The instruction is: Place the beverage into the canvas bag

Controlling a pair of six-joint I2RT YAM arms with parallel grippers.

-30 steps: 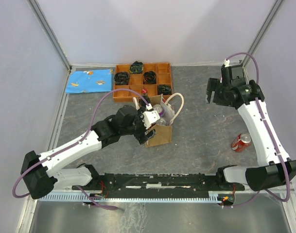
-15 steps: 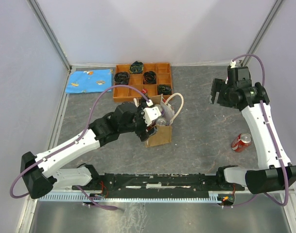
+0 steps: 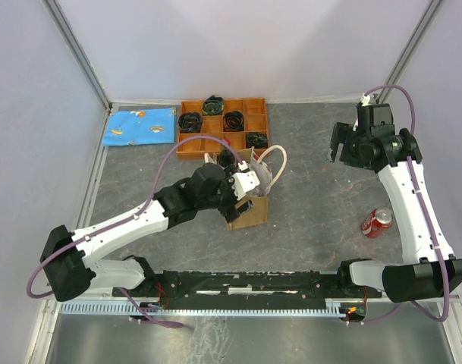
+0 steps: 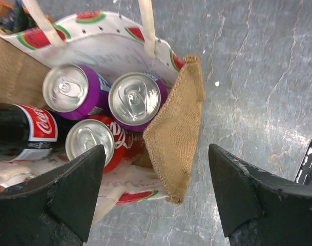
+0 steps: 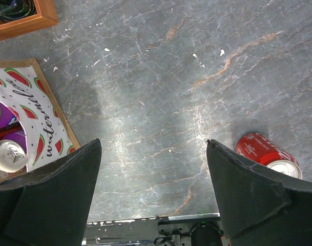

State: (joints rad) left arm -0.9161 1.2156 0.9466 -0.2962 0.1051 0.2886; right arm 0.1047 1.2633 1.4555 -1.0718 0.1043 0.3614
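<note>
The canvas bag (image 3: 249,206) stands upright mid-table, its white handles (image 3: 275,163) up. In the left wrist view the bag (image 4: 177,134) holds two purple cans (image 4: 134,99), a red can (image 4: 89,141) and a cola bottle (image 4: 22,133). My left gripper (image 3: 244,182) hovers open and empty just above the bag's near corner (image 4: 157,149). Another red can (image 3: 377,221) lies on its side at the right, also in the right wrist view (image 5: 268,156). My right gripper (image 3: 338,144) is open and empty, high above the table (image 5: 153,143), far from that can.
An orange compartment tray (image 3: 187,152) with black coiled items stands behind the bag. A blue patterned cloth (image 3: 139,125) lies at the back left. The bag's watermelon-print lining shows in the right wrist view (image 5: 30,118). The arms' base rail (image 3: 246,284) runs along the near edge.
My left arm has shifted a little right over the bag. My right gripper has moved slightly right. The lying red can has not moved.
</note>
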